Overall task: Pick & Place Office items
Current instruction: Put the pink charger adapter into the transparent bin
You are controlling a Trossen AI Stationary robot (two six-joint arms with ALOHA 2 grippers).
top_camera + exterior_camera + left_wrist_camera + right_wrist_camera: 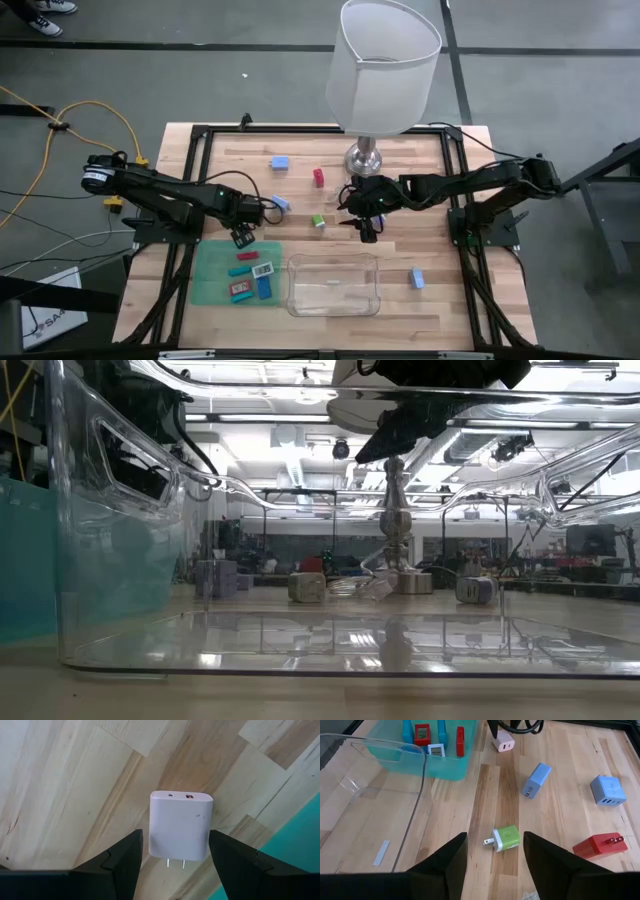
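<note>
**Q:** Where are your two hands sitting right now?

**A:** Seen from above, your left hand is hovering at about nine o'clock from the bench centre, just off the twelve o'clock edge of the green tray. Its fingers are standing apart on either side of a pale pink charger lying on the wood, prongs pointing back toward the wrist. I cannot tell whether the fingers are touching it. Your right hand is hanging near the centre, at six o'clock from the lamp, fingers spread and holding nothing.

**Q:** And where are the office items lying?

**A:** Just beyond your right hand's fingertips a green charger is resting on the bench. A red charger, a long light blue adapter and a blocky light blue charger are lying apart around it. Another blue piece is sitting alone at about four o'clock, beside the clear tray. Inside the green tray several pieces are lying together: red, teal, blue and white ones.
</note>
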